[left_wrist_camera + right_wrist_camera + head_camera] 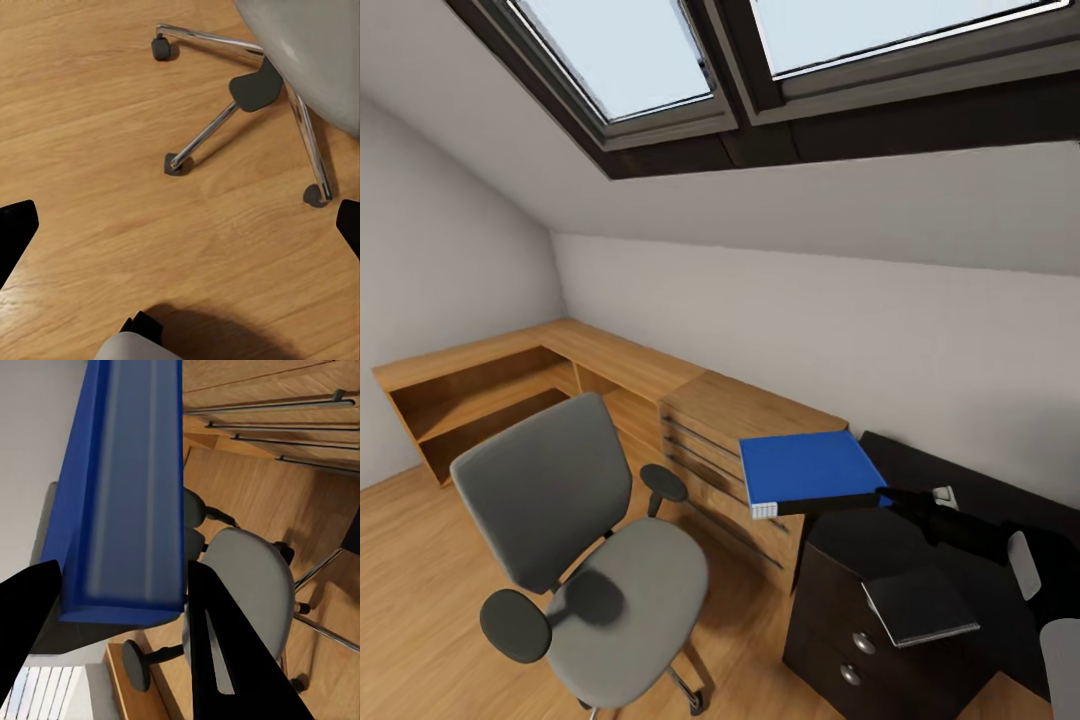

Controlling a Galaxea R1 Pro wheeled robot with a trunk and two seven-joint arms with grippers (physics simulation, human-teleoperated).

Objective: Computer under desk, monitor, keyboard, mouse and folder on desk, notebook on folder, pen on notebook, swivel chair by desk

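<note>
Folder [807, 467] first: bright blue, flat and stiff-looking, probably light, with slick covers that could slide, so a firm pinch at one edge suits it. Right end effector [124, 607] holds it clamped between its dark fingers, up in the air between the wooden drawer chest [735, 440] and the black counter [960, 480]. It lies level, white edge toward the swivel chair [585, 560]. Left end effector [180, 225] hangs wide open above the floor [90, 112].
</note>
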